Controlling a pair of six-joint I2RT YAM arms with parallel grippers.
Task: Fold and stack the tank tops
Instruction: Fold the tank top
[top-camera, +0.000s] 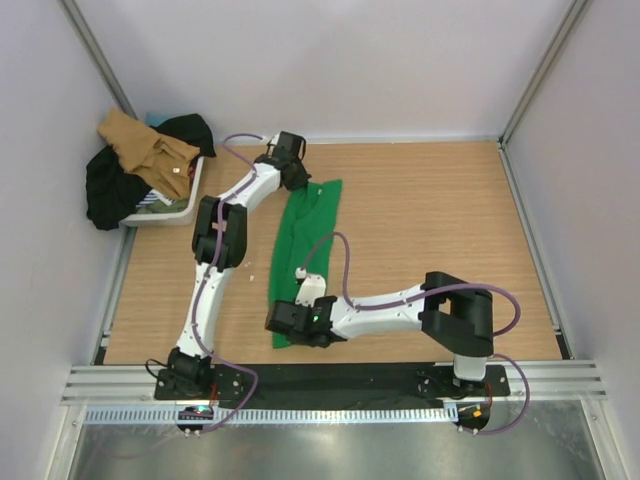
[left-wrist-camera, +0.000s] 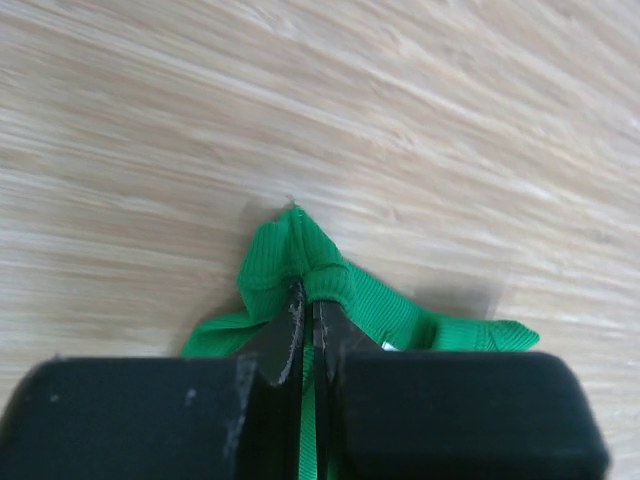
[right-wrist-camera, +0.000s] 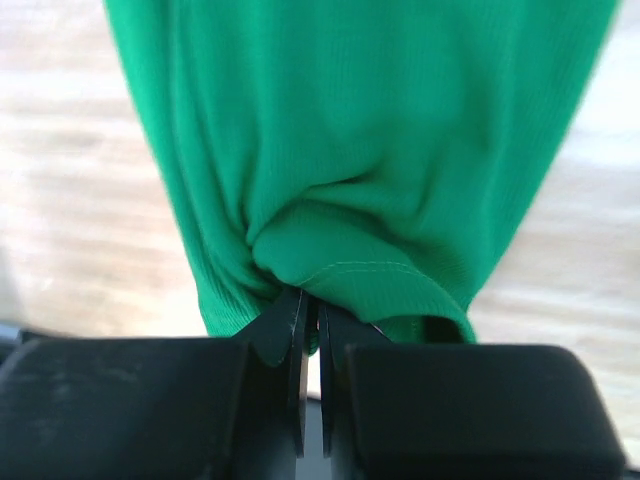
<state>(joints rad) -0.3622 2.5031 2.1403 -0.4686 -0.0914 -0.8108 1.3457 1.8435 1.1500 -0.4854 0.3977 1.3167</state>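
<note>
the green top lies as a long narrow strip across the middle of the table. it looks like soft, light ribbed cloth, so expect it to sag and bunch wherever you don't support it. take it at hems and corners, keep it taut, and lift both ends together. your left gripper is clamped on a bunched bit at the far end, and your right gripper is pinched on the near hem. the tan top sits in the bin at far left, heaped with dark clothes.
</note>
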